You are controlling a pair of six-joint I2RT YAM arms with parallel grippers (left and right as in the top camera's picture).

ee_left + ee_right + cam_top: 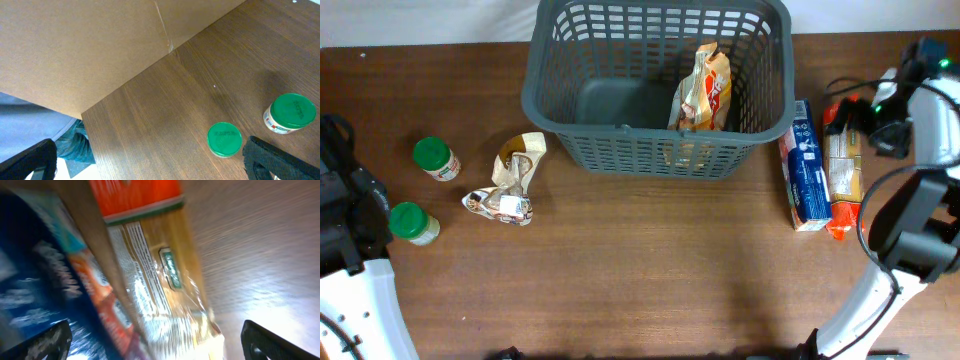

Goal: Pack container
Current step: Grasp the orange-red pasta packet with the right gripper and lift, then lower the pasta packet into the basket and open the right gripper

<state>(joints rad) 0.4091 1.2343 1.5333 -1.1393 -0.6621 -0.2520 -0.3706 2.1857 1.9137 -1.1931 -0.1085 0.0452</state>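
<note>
The right gripper's jaws stood wide apart with nothing between them, over a long orange-and-clear plastic packet just beside a blue cardboard box. The left gripper's jaws were likewise wide and empty, near two green-lidded white jars.

The large dark grey plastic basket with slotted walls stood at the far middle of the wooden table, to the left of the right jaws. Its long axis ran across the table. One orange-and-white crinkled bag stood upright inside it.

The box and packet lay just right of the basket, with their long axes at right angles to its own. The right arm was judged the nearer. A crumpled tan bag and the jars lay left of the basket.

The packet's fine print and green badge were too blurred to read.
</note>
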